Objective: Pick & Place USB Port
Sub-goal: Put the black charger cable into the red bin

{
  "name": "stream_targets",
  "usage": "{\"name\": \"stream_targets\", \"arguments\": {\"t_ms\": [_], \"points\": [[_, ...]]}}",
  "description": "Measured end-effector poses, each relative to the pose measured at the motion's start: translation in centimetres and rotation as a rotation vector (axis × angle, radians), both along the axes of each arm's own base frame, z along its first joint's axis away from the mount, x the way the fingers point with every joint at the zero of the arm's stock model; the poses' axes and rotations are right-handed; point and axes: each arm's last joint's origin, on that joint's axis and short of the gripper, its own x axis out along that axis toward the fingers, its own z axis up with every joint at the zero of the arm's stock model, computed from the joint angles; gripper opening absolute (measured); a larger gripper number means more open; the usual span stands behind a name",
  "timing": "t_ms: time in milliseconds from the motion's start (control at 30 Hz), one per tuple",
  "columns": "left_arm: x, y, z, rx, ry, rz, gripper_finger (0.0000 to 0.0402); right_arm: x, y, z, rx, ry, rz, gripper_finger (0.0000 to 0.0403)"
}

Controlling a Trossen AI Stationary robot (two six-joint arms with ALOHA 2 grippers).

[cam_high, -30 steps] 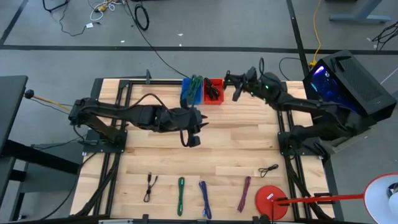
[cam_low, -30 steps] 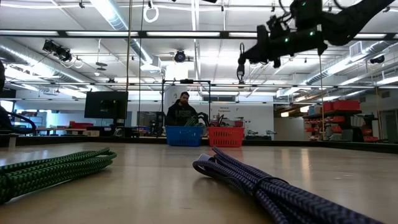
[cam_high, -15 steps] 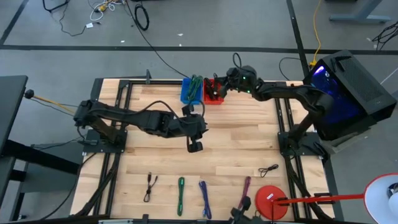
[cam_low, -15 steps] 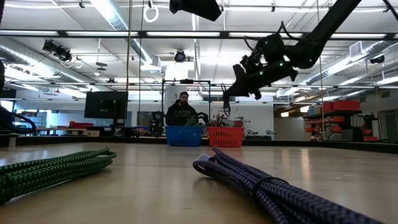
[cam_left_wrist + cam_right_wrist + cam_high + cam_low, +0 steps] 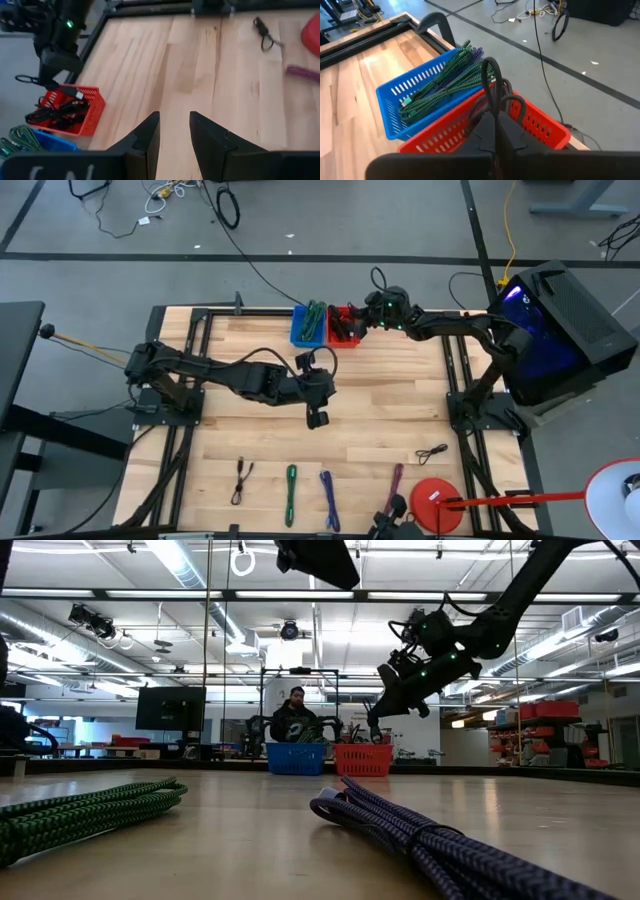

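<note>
- Red slotted plastic basket (image 5: pixel 343 327) sat at the bench's (image 5: pixel 400 410) far edge, beside its blue twin (image 5: pixel 309 326).
- Right gripper (image 5: pixel 495 117), jaws pinched on a looped black cable (image 5: pixel 493 85), hung over that red basket.
- Left gripper (image 5: pixel 173 132) hovered nearer mid-bench, jaws parted, empty.

Overhead, table-level and wrist cameras share the red basket (image 5: pixel 343 327).

Table (image 5: pixel 400 410): pale wood planks, smooth, light sheen, visible grain. Red basket (image 5: pixel 540 125) and blue basket (image 5: pixel 415 95): slotted plastic, slightly glossy. Cables in the blue basket (image 5: pixel 447 75): braided green cloth sleeve, matt. Black cable (image 5: pixel 492 90) over the red basket: smooth rubbery jacket. Purple cable (image 5: pixel 420 835) up front: woven braid, coarse weave. Left gripper (image 5: pixel 172 137) fingers: matt black plastic. Table frame (image 5: pixel 190 330): black metal.
</note>
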Motion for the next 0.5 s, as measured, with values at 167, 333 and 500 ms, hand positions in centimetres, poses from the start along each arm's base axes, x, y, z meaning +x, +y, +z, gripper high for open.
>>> {"name": "stream_targets", "arguments": {"t_ms": [167,333,500], "points": [[0.07,-0.02,-0.1,0.002,0.002,0.0,0.0112,-0.03,0.04,-0.27,0.015,0.015,-0.003,0.0],[0.11,-0.01,-0.18,0.004,0.003,0.002,0.0112,0.0,0.12,-0.31,0.038,0.007,-0.001,0.0022],[0.11,-0.01,-0.19,0.004,0.005,0.002,0.0112,0.02,0.14,-0.31,0.038,0.007,0.0,0.0065]]}}
